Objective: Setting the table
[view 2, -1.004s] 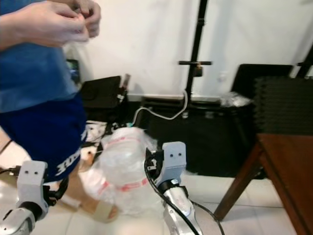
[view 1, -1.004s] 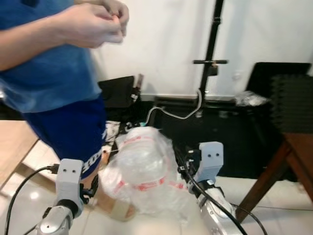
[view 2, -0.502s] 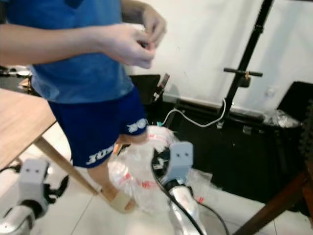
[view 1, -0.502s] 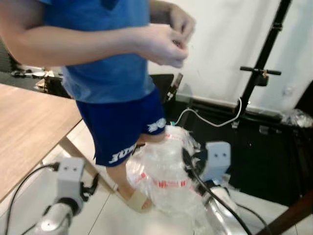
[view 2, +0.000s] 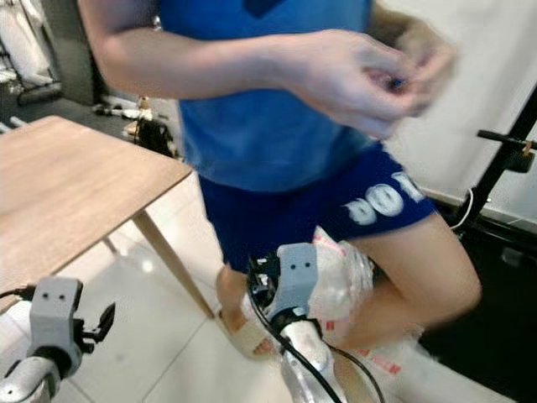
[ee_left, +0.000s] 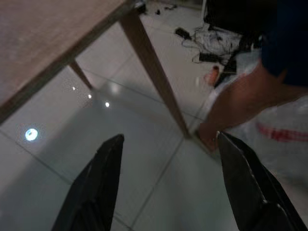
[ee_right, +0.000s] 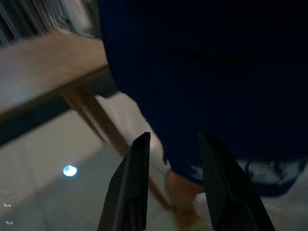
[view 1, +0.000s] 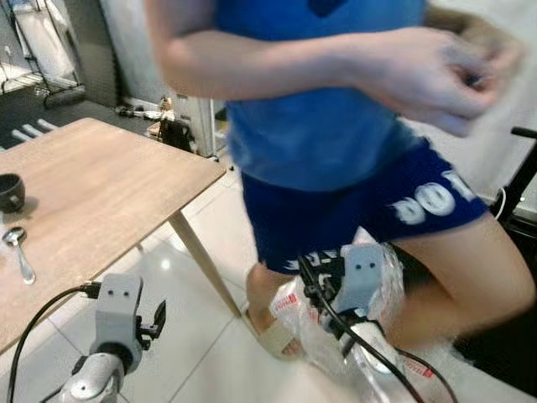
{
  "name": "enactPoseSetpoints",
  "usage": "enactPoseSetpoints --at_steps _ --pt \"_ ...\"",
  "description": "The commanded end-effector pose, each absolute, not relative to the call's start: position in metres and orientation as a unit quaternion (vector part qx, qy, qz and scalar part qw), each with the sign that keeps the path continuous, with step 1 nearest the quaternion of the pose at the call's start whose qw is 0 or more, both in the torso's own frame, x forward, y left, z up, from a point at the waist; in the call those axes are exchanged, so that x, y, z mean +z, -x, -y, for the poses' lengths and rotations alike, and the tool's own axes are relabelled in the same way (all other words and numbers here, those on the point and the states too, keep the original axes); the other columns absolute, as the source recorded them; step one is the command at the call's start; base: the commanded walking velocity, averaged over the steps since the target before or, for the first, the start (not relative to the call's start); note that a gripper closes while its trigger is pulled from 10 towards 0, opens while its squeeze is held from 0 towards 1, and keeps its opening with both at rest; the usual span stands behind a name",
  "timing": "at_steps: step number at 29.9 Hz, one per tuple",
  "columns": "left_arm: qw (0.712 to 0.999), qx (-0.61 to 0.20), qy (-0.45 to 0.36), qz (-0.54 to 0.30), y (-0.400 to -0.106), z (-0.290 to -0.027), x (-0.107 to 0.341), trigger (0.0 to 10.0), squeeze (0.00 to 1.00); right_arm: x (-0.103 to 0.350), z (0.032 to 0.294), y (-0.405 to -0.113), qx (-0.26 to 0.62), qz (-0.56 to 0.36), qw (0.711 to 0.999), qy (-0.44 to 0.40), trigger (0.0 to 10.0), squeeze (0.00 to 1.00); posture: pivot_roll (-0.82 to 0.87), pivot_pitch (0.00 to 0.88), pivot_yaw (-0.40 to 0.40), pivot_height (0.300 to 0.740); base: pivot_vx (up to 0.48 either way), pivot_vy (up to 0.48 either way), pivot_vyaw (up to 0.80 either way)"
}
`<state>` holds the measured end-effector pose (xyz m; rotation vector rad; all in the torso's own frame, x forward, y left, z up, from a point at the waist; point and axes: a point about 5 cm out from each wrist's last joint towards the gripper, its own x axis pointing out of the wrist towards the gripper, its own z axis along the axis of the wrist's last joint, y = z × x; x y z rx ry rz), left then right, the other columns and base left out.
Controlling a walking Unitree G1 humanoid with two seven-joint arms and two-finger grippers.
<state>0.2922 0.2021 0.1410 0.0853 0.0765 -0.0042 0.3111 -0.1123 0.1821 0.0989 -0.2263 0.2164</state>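
- Over the last second the head camera has swung to our left: the white wall and black stand that filled the view then have given way to a wooden table [view 1: 101,185], which now takes up the left of the scene. We read this as the robot turning, not as the things moving.
- On the table's far left edge we note a small dark cup [view 1: 10,191] and, just beside it, a spoon [view 1: 17,252] lying flat. These are the only table settings we can confirm.
- A person in a blue shirt and blue shorts [view 1: 369,210] stands very near, directly ahead, with both hands [view 2: 369,80] together at chest height, working something too small and blurred to identify.
- A clear plastic bag [view 2: 340,281] with red print lies on the tiled floor beside the person's sandalled foot [view 1: 273,336].
- The left gripper [ee_left: 166,187] hangs low over the tiles near the table leg [ee_left: 154,72], fingers spread well apart and holding nothing.
- The right gripper [ee_right: 171,185] is likewise low, pointing at the person's shorts and leg, fingers parted with nothing between them.
- Our judgement: the turn has brought the table into reach of view, but no item is yet in hand; the person's closeness is the chief hazard to any forward move.
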Motion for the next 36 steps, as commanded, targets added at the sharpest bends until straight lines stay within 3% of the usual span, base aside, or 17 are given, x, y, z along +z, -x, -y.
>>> enactPoseSetpoints --at_steps 1,17,27,36 --pt "0.997 0.02 -0.052 -0.059 -0.286 -0.213 0.131 10.0 0.0 0.18 0.104 -0.309 0.121 0.107 0.985 -0.06 10.0 0.0 0.06 0.137 0.078 0.74 0.0 0.0 0.77" --pt "0.991 0.078 -0.096 -0.051 -0.29 -0.23 0.134 10.0 0.0 0.18 0.102 -0.31 0.125 0.109 0.982 -0.084 10.0 0.0 0.07 0.138 0.082 0.74 0.0 0.0 0.77" --pt "0.986 0.116 -0.11 -0.057 -0.291 -0.243 0.135 10.0 0.0 0.187 0.092 -0.304 0.167 0.129 0.971 -0.116 10.0 0.0 0.07 0.139 0.084 0.74 0.441 0.0 0.0" --pt "0.985 0.114 -0.114 -0.054 -0.291 -0.241 0.134 10.0 0.0 0.188 0.095 -0.305 0.157 0.133 0.972 -0.111 10.0 0.0 0.07 0.144 0.085 0.74 0.463 0.0 0.74"
